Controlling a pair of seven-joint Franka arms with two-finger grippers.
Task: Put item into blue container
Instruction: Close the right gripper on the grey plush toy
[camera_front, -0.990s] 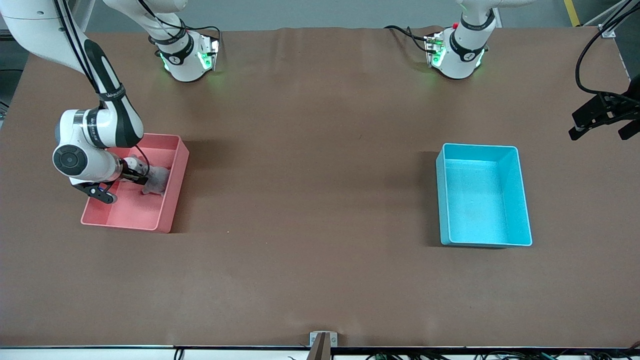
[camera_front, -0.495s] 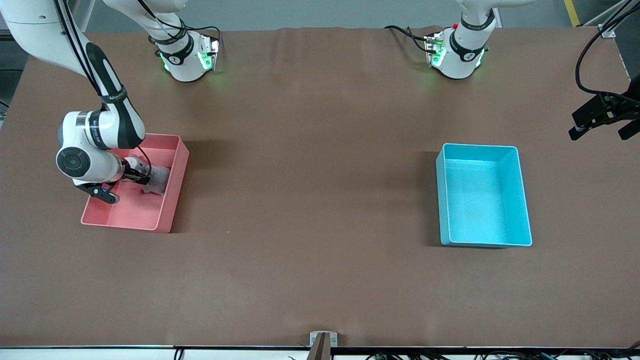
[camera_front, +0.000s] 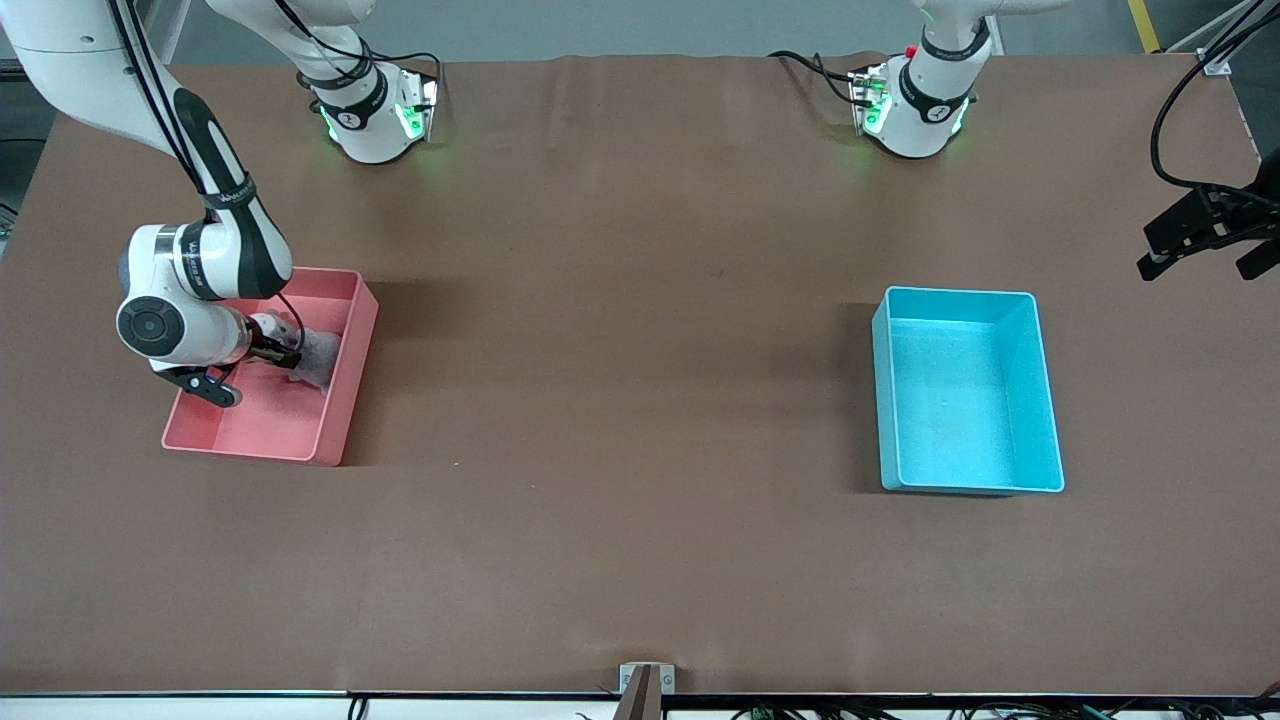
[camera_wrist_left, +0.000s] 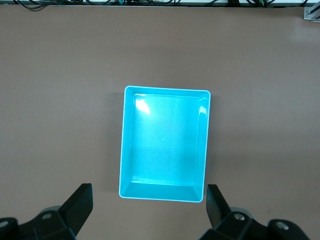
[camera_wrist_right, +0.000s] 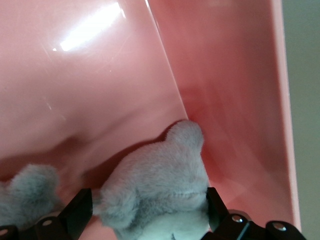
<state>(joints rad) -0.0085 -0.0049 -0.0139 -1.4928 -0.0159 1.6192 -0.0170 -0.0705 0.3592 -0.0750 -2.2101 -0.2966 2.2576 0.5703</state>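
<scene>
A pink bin (camera_front: 262, 430) sits on the brown bench (camera_front: 620, 400) toward the right arm's end, and the right gripper (camera_front: 285, 358) is lowered inside it, close to the wall that faces the middle of the bench. In the right wrist view its two black fingers (camera_wrist_right: 77, 212) stand wide apart on either side of a grey plush toy (camera_wrist_right: 160, 192), with the soft body lying between them; whether the pads already touch the fur cannot be told. The toy lies on the bin floor against that wall, a rounded grey part pressed into the angle where floor and wall meet, and a second grey tuft (camera_wrist_right: 30, 192) shows beside one finger. Well apart, toward the left arm's end of the bench, stands the blue container (camera_front: 1045, 400), a low-walled cyan bin with nothing in it. The left gripper (camera_front: 1200, 235) waits up in the air near the bench edge at that end, its fingers (camera_wrist_left: 80, 205) spread open and holding nothing, the container showing between them in the left wrist view
</scene>
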